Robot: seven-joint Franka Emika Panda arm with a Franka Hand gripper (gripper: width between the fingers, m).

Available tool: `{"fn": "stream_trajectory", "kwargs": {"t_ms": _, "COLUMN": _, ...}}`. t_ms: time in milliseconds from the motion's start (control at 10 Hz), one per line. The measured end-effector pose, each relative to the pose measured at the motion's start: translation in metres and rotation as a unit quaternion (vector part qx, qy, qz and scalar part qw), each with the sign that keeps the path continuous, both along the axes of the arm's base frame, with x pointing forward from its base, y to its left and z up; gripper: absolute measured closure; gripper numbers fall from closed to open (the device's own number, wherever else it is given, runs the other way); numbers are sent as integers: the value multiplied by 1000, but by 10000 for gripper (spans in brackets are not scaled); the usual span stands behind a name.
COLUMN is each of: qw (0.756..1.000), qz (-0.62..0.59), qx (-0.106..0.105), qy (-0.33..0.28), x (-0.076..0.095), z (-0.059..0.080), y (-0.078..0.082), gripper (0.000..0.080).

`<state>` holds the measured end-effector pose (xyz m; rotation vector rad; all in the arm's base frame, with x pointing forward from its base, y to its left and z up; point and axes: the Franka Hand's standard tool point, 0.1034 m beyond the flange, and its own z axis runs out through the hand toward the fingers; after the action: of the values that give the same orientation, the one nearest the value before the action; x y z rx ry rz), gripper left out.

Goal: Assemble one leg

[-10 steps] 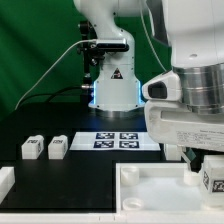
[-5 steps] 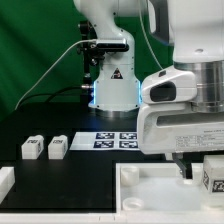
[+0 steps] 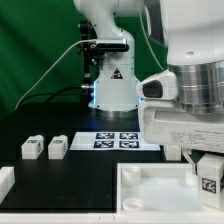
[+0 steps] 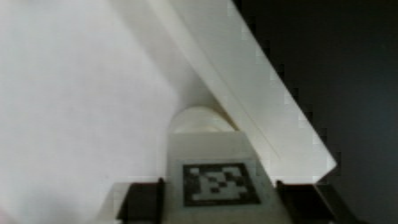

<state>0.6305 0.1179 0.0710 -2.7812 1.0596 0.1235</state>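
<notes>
Large white arm filling the exterior view's right, wrist low. Same robot's white base well behind the jaws, at the back of the black table.

White rimmed tray right under the jaws, front of table. In wrist view: pale tray floor on one side of the jaws, raised tray wall running diagonally past them, dark table on the far side of that wall.

Marker board flat on table, beyond the jaws, toward the exterior view's left, apart from the tray.

Gripper with jaws clamped on leg: dark fingers pressing both sides, square tag facing the wrist camera. Same leg visible at the exterior view's right edge, tag outward. Rounded tip pointing away from the jaws, over the tray's inside, just beside the wall. Touching floor or not: cannot tell.

Two loose legs side by side on table, tags up, well apart from the jaws, far toward the exterior view's left, outside the tray.

Small white piece cut off at that same edge, farthest from the jaws; kind unclear.
</notes>
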Motion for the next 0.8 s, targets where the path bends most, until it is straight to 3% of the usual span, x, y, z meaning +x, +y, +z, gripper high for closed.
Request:
{"fn": "stream_trajectory", "kwargs": {"t_ms": 200, "qw": 980, "qz": -194, "qx": 7, "qy": 37, "x": -2, "z": -2, "y": 6, "gripper": 503}}
{"fn": "stream_trajectory", "kwargs": {"t_ms": 300, "qw": 955, "qz": -291, "qx": 20, "qy": 57, "x": -1, "z": -3, "y": 13, "gripper": 503}}
{"fn": "stream_trajectory", "kwargs": {"t_ms": 500, "qw": 922, "qz": -379, "qx": 27, "qy": 72, "x": 2, "z": -4, "y": 16, "gripper": 504}}
{"fn": "stream_trajectory", "kwargs": {"t_ms": 800, "qw": 946, "qz": -316, "qx": 28, "qy": 61, "x": 0, "z": -5, "y": 16, "gripper": 504}}
